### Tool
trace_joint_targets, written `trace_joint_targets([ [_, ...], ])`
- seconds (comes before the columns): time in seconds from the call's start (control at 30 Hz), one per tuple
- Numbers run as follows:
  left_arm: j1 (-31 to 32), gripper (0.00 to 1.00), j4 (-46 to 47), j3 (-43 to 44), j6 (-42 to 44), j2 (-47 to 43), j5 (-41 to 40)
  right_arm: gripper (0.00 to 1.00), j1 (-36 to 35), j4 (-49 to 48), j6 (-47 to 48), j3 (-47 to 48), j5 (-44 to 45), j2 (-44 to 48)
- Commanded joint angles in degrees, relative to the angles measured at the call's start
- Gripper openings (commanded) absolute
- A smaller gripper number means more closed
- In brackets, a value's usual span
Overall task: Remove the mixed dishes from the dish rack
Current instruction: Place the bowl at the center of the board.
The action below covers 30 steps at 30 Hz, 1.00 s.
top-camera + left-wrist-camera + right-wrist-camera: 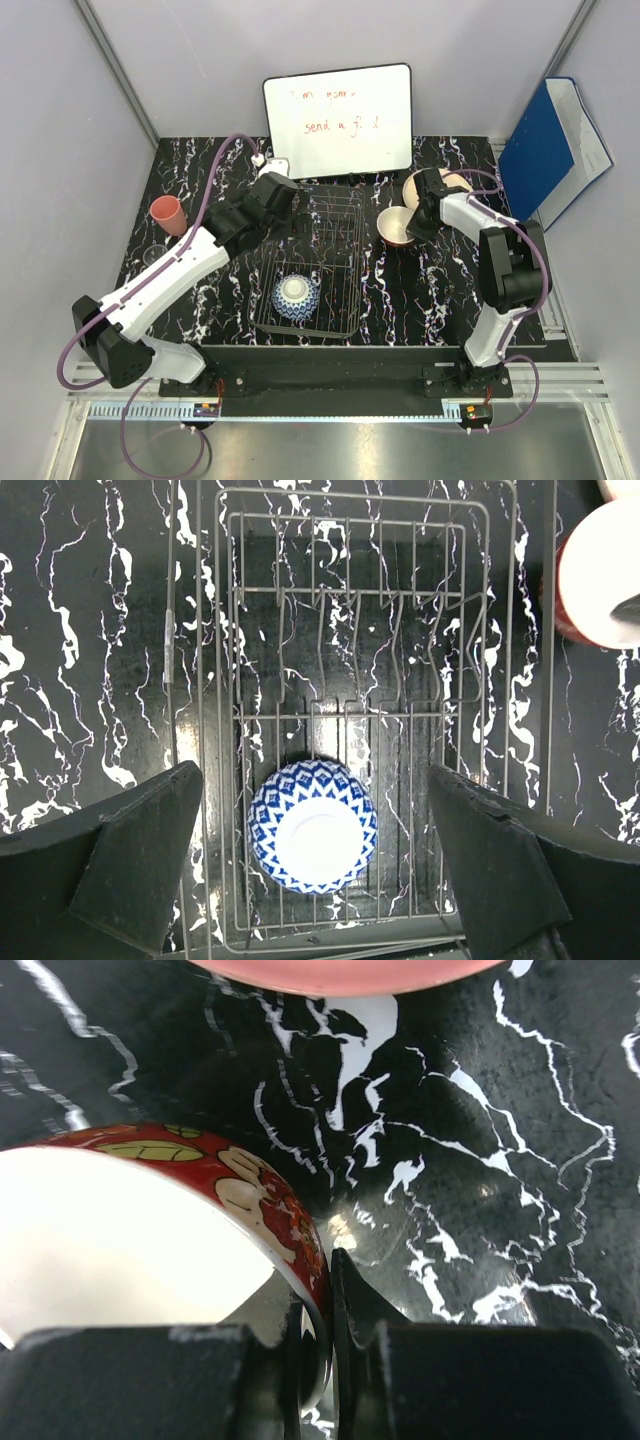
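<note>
Behind the dish rack (335,225), a whiteboard (338,120); seemingly a binder (545,150) right.

An upturned bowl (297,298) lies in the dish rack's (335,250) near end. The cup (168,214) and glass (153,257) stand left of it, a second bowl (396,226) and plate (458,181) right, the whiteboard (338,120) behind.

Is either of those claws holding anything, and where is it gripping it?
The right gripper pinches the red-patterned bowl by its rim, one finger inside, one outside. The left gripper is open and empty.
</note>
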<state>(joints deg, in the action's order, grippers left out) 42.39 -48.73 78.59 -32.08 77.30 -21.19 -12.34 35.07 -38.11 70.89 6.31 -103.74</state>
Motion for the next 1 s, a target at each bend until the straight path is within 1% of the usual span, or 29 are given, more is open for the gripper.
trace_joint_targets([
  [0.0, 0.15, 0.99, 3.20, -0.89, -0.97, -2.06, 0.36, 0.00, -0.05, -5.53, -1.27, -0.58, -2.08, -0.84],
  [0.13, 0.15, 0.99, 3.20, -1.24, -1.06, -1.89, 0.71, 0.00, -0.05, -6.85, -1.62, -1.81, -2.88, -1.64],
  [0.17, 0.15, 0.99, 3.20, -1.24, -0.97, -1.80, 0.71, 0.02, 0.03, -6.94, -1.53, -2.07, -3.14, -1.64],
  [0.23, 0.15, 0.99, 3.20, -1.16, -1.15, -1.71, 0.71, 0.08, -0.06, -7.03, -1.53, -2.34, -3.32, -1.37],
  [0.27, 0.15, 0.99, 3.20, -1.07, -1.06, -1.62, 0.62, 0.12, -0.05, -7.12, -1.44, -2.34, -3.49, -1.11],
  [0.3, 0.15, 0.99, 3.12, -0.89, -1.06, -1.45, 0.80, 0.20, -0.05, -7.12, -1.44, -2.69, -3.49, -0.67],
  [0.37, 0.15, 0.99, 3.11, -0.45, -0.71, -1.19, 0.97, 0.31, -0.14, -7.03, -1.36, -2.95, -3.67, 1.26],
  [0.4, 0.15, 0.99, 3.11, -0.28, -0.53, -1.27, 1.15, 0.45, -0.14, -6.95, -1.09, -3.21, -3.58, 3.18],
  [0.47, 0.15, 0.99, 3.12, -0.01, -0.18, -1.18, 1.41, 0.53, -0.23, -6.86, -1.35, -3.39, -3.23, 5.47],
  [0.5, 0.15, 0.99, 3.20, 0.16, -0.09, -1.18, 1.50, 0.59, -0.23, -6.42, -1.79, -3.48, -2.97, 7.57],
  [0.6, 0.15, 0.99, 3.03, 0.69, 0.26, -0.83, 1.68, 0.66, -0.32, -5.02, -1.80, -2.87, -2.35, 11.35],
  [0.63, 0.15, 0.99, 3.11, 0.86, 0.52, -0.83, 1.68, 0.70, -0.41, -4.49, -1.71, -2.69, -1.92, 12.41],
  [0.73, 0.15, 0.99, 2.85, 0.69, 0.87, -1.53, 1.59, 0.76, -1.02, -2.91, -1.88, -2.25, -1.12, 17.25],
  [0.83, 0.23, 0.99, 2.24, -0.27, 0.26, -2.50, 1.68, 0.78, -2.68, -1.85, -1.97, -1.72, 0.89, 22.87],
  [0.93, 0.94, 0.99, 1.10, -3.08, -2.02, -3.82, 0.98, 0.79, -6.28, -1.32, -1.44, -0.94, 2.83, 28.23],
  [0.97, 1.63, 0.99, 1.01, -4.31, -3.16, -4.34, 0.71, 0.80, -8.64, -0.71, -1.10, -0.58, 3.27, 29.20],
])
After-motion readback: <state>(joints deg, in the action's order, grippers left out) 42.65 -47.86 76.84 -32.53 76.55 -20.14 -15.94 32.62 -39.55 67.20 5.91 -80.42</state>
